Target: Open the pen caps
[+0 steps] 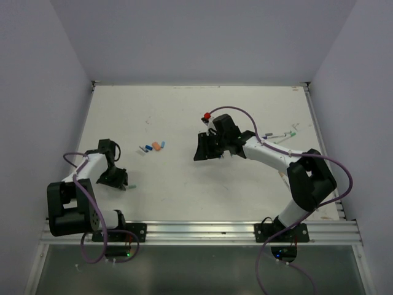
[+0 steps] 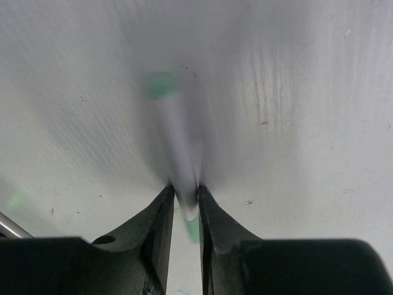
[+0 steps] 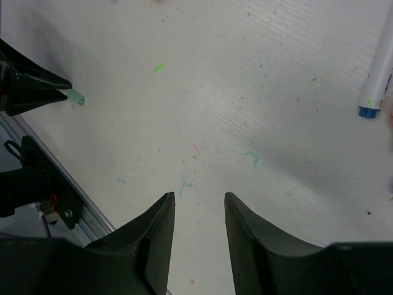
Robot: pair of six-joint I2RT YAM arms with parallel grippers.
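Note:
My left gripper (image 2: 185, 192) has its jaws pressed on both sides of a white-barrelled pen (image 2: 178, 141), low on the table at the left. The pen points away from the wrist camera and is blurred. Its green cap (image 2: 161, 85) sits at the far end, and a green end (image 2: 193, 228) shows between the fingers. From above, only that pen's green tip (image 1: 131, 187) pokes out beside the left gripper (image 1: 120, 182). My right gripper (image 1: 201, 151) hovers mid-table, open (image 3: 198, 203), with bare table between its fingers. Loose blue (image 1: 147, 148) and orange (image 1: 156, 146) caps lie between the arms.
More pens (image 1: 277, 134) lie at the right of the table, behind the right arm; one with a blue end (image 3: 374, 80) shows at the right wrist view's edge. The metal rail (image 1: 196, 231) runs along the near edge. Walls close in the table on three sides.

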